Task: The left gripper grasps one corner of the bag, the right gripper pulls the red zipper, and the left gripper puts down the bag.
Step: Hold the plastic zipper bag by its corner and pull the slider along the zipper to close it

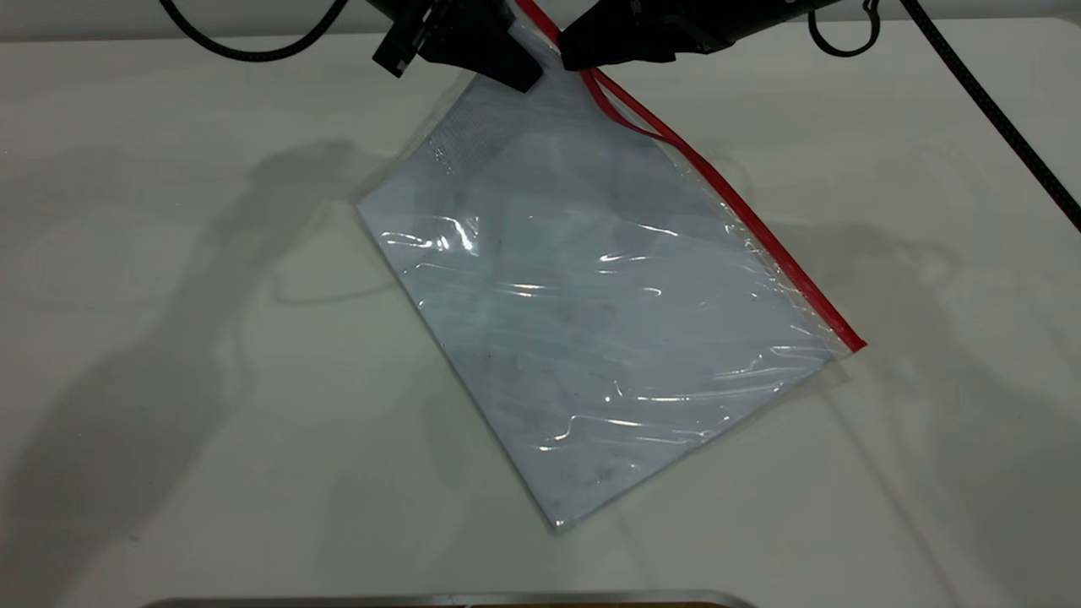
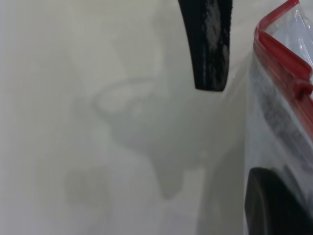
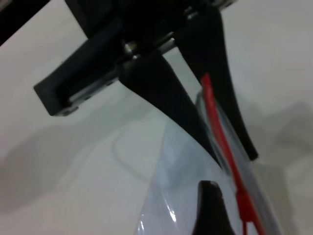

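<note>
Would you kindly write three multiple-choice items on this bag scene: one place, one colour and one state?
1. Where is the right gripper? A at the bag's raised corner; B at its lowest corner; C away from it.
2. The zipper is: A blue; B red; C green.
3. The bag is: A flat; B folded; C lifted by one corner.
Answers: 1 A, it meets the left gripper there; 2 B, a red strip runs along one edge; 3 C, the bag slopes down to the table.
</note>
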